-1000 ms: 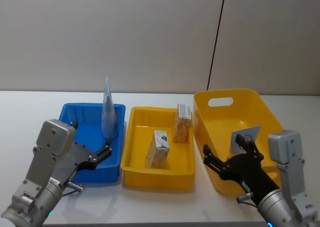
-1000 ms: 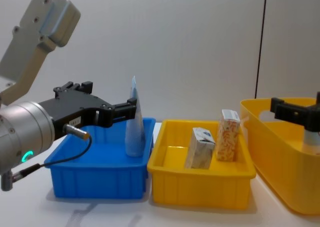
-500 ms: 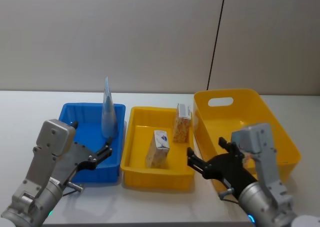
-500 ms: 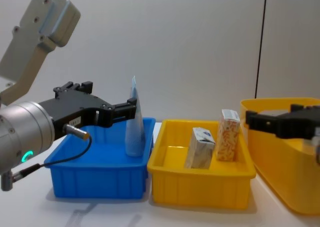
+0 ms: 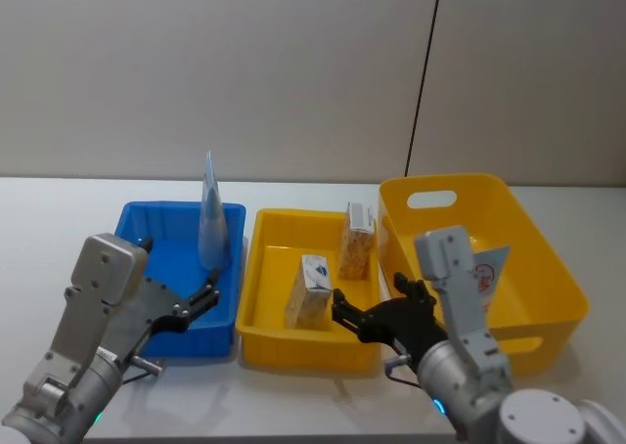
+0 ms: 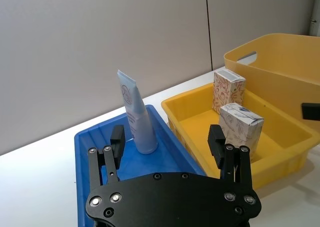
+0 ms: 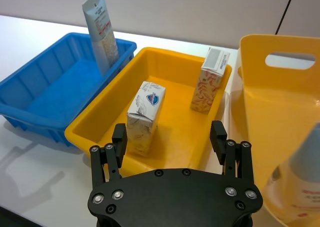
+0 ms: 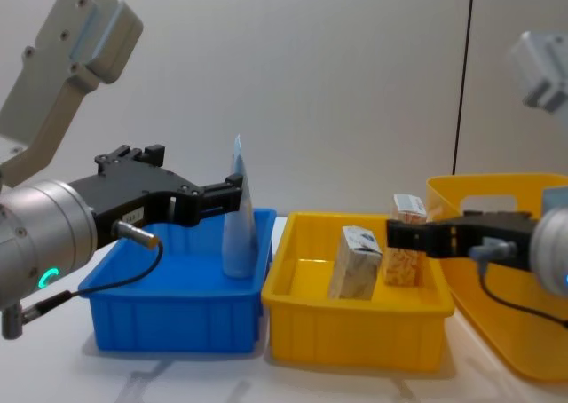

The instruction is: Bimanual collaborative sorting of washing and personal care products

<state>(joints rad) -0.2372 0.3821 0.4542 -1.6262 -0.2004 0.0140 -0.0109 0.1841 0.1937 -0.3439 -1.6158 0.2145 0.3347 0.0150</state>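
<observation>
Three bins sit in a row on the white worktop [image 5: 59, 219]. The blue bin [image 5: 166, 258] is on the robot's left, a shallow yellow bin [image 5: 313, 351] is in the middle, and a deep yellow bin [image 5: 528, 229] with a handle slot is on the right.

A pale blue tube [image 5: 210, 224] stands upright in the blue bin with its flat crimped end up, close to the far right corner. The left gripper [image 5: 179, 266] hovers over the near part of that bin. Its jaws are spread wide and hold nothing, and the tube is well ahead of them.

Two cartons stand in the middle bin. The whitish-blue carton [image 5: 311, 292] is nearer the robot and tilts a little. The orange-patterned carton [image 5: 357, 244] stands farther back against the right wall.

The right gripper [image 5: 370, 292] hangs over the front right part of this bin, just beside the whitish-blue carton and not touching it. Its jaws are parted and empty. From its wrist camera, the whitish-blue carton sits in front of one jaw and the orange-patterned carton lies farther off, between the two.

A second tube [image 5: 489, 268] with a red round logo leans inside the deep yellow bin, beside the right arm.
</observation>
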